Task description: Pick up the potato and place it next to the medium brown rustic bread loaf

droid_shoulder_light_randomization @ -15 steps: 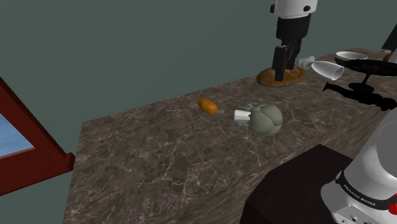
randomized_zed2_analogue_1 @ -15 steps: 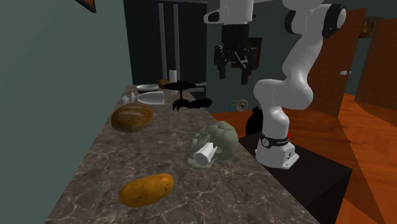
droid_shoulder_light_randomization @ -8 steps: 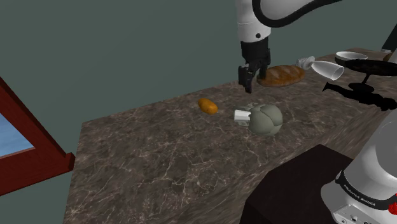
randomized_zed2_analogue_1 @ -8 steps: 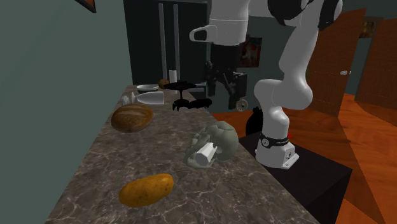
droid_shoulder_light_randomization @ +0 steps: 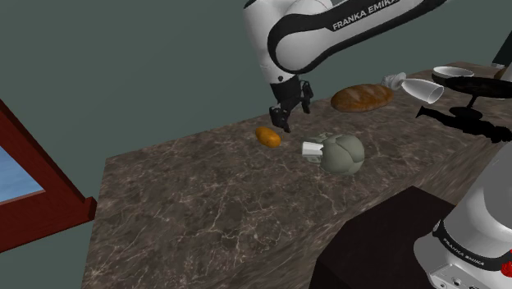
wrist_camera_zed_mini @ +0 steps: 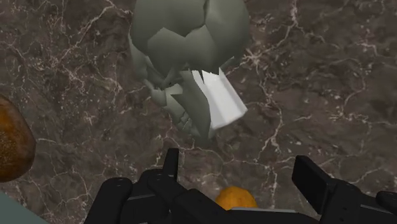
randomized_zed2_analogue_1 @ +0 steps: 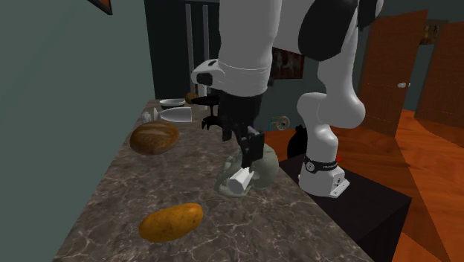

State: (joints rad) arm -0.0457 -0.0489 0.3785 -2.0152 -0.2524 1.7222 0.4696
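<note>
Now the end effector [droid_shoulder_light_randomization: 287, 117], fingers apart and empty, hovers near the potato [droid_shoulder_light_randomization: 267, 136].

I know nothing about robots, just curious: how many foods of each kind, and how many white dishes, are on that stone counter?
Potato: 1
Bread loaf: 1
Grey-green lumpy vegetable: 1
White dishes: 3, namely a bowl, a tipped glass and a small white piece beside the loaf
Total: 6
</note>
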